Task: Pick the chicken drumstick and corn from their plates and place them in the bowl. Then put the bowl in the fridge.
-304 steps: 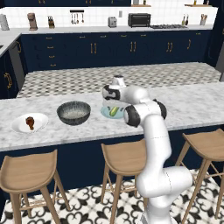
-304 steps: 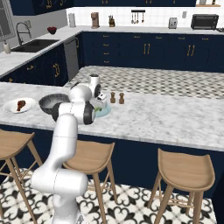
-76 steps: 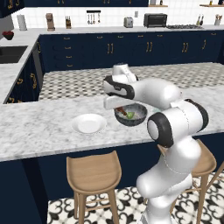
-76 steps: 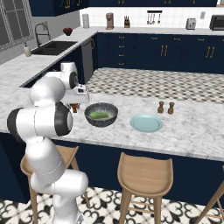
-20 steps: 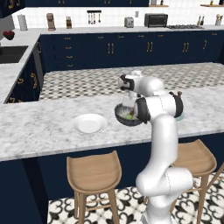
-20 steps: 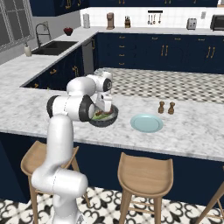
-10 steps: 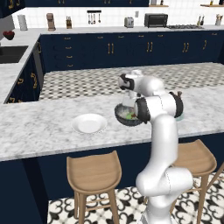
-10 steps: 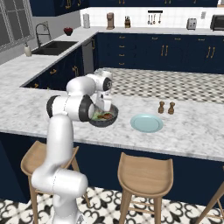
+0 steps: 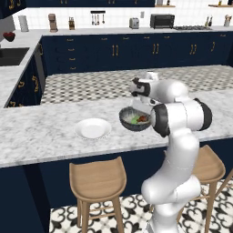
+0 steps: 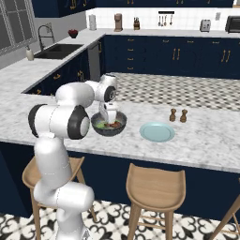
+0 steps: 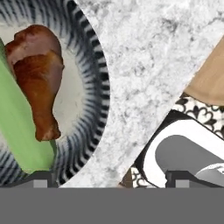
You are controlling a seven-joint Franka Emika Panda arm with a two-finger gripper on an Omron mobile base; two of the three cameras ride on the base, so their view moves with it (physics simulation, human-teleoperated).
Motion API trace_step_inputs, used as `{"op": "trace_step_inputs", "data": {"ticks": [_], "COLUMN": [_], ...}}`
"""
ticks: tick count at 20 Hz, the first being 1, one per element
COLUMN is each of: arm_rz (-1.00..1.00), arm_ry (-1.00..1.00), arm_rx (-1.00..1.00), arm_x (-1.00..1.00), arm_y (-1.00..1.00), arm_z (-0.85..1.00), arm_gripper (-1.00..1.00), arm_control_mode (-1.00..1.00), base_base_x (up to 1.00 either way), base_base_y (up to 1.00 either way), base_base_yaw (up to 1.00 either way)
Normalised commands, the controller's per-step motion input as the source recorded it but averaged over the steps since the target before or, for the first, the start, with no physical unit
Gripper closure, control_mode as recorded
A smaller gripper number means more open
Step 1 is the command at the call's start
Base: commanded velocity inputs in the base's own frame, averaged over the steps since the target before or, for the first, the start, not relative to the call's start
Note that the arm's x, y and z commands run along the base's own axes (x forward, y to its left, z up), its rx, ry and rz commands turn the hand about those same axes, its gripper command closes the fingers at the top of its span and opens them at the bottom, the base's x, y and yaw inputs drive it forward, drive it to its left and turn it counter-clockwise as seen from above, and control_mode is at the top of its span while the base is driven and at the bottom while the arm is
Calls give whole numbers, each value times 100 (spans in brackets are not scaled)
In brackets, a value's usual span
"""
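The end effector [image 11: 107, 177] is standing wide apart now; a second ago it was much narrower, and half a second ago it was only partly spread, so the fingers are just finishing a release; in the hand view the two dark finger tips [image 11: 40, 178] are sitting far from each other at the bottom edge, with nothing between them.

The chicken drumstick [image 11: 38, 76] is lying inside the bowl [image 11: 97, 83], on its pale inner floor; it is resting against the corn [image 11: 19, 131], whose green husk is running beside it; both pieces are free of the fingers. In the left base view the bowl [image 9: 129, 122] is standing on the tabletop [image 9: 45, 132], just beside the white plate [image 9: 93, 129], which is carrying nothing now; a red and a green spot are showing in the bowl. In the right base view the same bowl [image 10: 117, 129] is standing near the pale blue-green plate [image 10: 157, 131], also bare; the end effector [image 10: 109, 117] is hanging just above the bowl there.

My judgement is that the first half of the task is finishing at this moment; both foods are sitting in the bowl; what is remaining is to grip the bowl, probably at its rim, and to carry it to the fridge; I am not finding the fridge here, so the base is probably needing to drive.
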Motion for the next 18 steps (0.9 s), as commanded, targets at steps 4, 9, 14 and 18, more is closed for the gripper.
{"op": "trace_step_inputs", "data": {"ticks": [4, 9, 14, 18], "arm_rz": [-10, 0, 0, 2], "arm_ry": [-14, -1, 0, 0], "arm_rx": [1, 2, 1, 2], "arm_x": [-21, 26, 50, 20], "arm_y": [-5, -14, -14, -7], "arm_z": [5, 0, 1, -19], "arm_gripper": [-100, -100, -100, -100], "arm_control_mode": [-100, -100, -100, -100], "base_base_x": [0, 0, 0, 0], "base_base_y": [0, 0, 0, 0], "base_base_yaw": [0, 0, 0, 0]}}
